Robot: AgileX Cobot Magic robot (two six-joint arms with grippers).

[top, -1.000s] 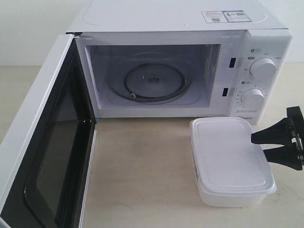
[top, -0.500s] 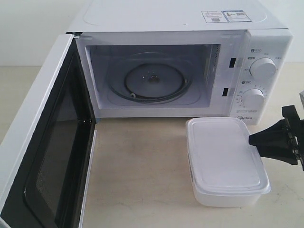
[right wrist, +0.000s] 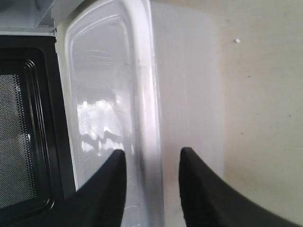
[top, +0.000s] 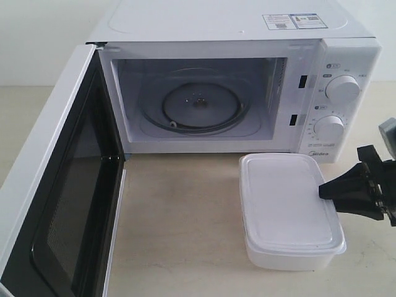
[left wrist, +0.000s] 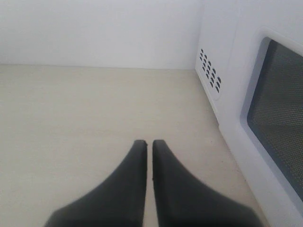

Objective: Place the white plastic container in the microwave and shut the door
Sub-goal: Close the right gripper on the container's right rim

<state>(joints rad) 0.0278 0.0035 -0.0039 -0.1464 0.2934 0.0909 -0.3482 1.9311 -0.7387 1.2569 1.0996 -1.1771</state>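
The white plastic container (top: 288, 204) lies lidded on the table in front of the microwave (top: 346, 55), below its knobs. My right gripper (top: 328, 197) is at the container's right edge, partly shut, one finger over the lid and one beside the side wall. The wrist view shows the container's rim (right wrist: 147, 94) running between the fingers of this gripper (right wrist: 152, 152). The door (top: 68, 204) stands wide open at the left, its black inner face towards the container. The glass turntable (top: 201, 105) is bare. My left gripper (left wrist: 149, 143) is shut and empty, outside the door (left wrist: 279, 109), and does not show in the exterior view.
Two round knobs (top: 341, 88) sit on the panel right of the cavity. The beige table (top: 179, 223) stretches between the open door and the container. A white wall (left wrist: 94, 28) rises behind the table on the left arm's side.
The right gripper has moved left and its fingers have drawn closer together. The container has slid left with it, towards the cavity's front. The left arm's earlier position is not shown.
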